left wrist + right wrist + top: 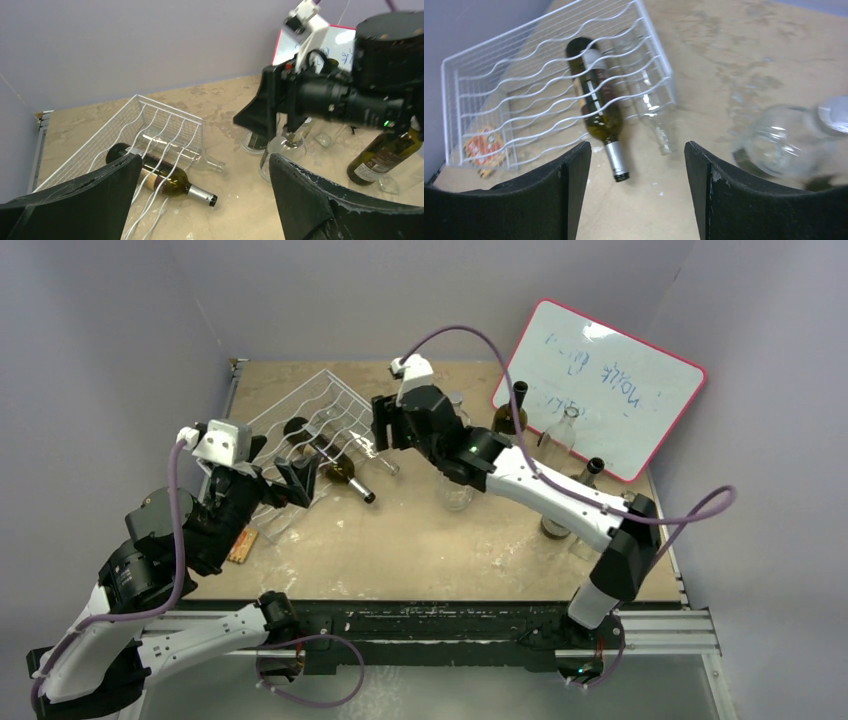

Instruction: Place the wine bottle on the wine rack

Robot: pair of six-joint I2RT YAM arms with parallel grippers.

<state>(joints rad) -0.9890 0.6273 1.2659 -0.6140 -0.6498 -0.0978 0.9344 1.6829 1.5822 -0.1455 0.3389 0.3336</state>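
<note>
Top external view: your left tool (298,480) and right tool (380,427) gape empty, wine bottle (335,462) lying under the wine rack (322,398) rods.

Left gripper (202,159): fingers spread wide at the bottom corners, nothing between them.
Wine rack (167,120): white wire with wavy rods, on the table (230,215), left of centre.
Wine bottle (165,179): dark green, on its side in a rack groove, silver-capped neck past the near edge.
Clear bottle (192,156): lying beside it in the rack, neck also sticking out.
Right arm (345,100): black, over clear standing glassware.
Labelled bottle (380,155): upright, far right.
</note>
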